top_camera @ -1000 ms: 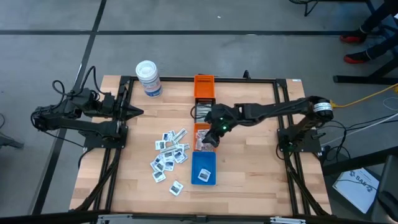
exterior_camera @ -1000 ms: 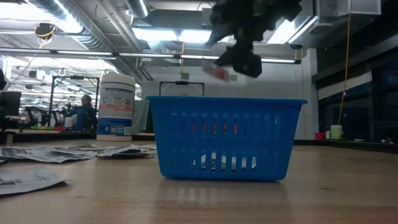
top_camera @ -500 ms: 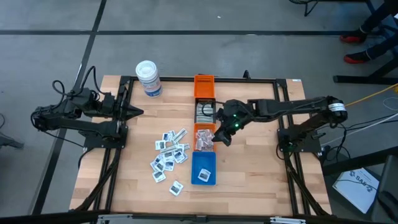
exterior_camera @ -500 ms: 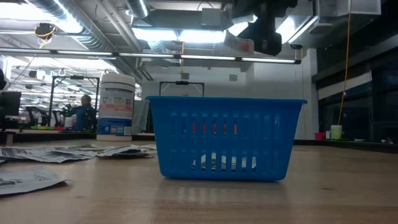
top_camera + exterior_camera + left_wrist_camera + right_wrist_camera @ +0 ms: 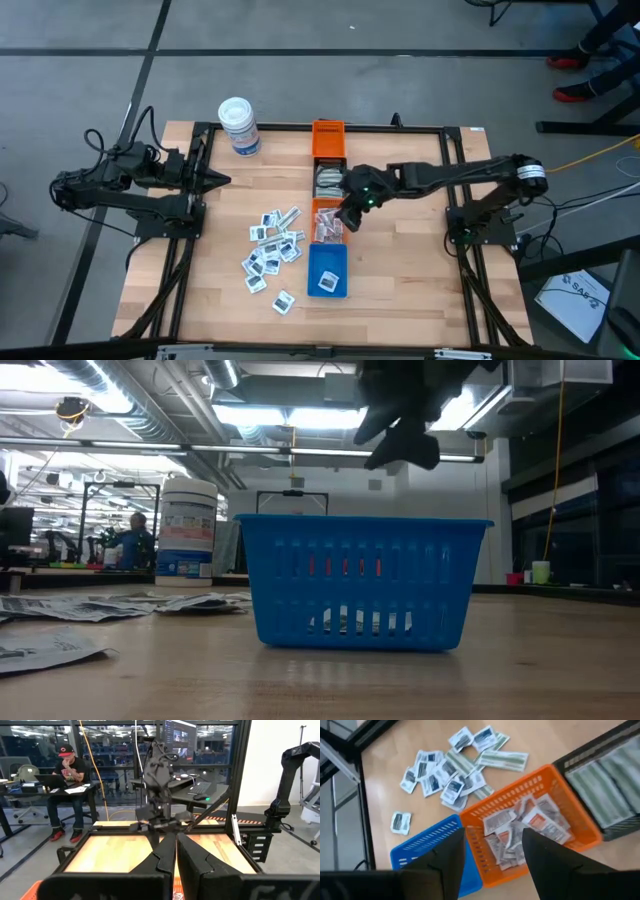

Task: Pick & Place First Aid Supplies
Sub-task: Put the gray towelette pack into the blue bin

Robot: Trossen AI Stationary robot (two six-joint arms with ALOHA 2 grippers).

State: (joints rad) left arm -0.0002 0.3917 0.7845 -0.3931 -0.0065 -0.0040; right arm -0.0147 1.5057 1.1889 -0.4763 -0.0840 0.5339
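Right wrist view: the right gripper (image 5: 492, 852) hovers spread and empty over the orange bin (image 5: 580, 827); next, reach for loose packets (image 5: 445, 770).

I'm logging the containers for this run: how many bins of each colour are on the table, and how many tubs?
Orange bins: 2, the far orange bin and the near orange bin
Black bin: 1
Blue bin: 1
White tub: 1
Total: 5 containers
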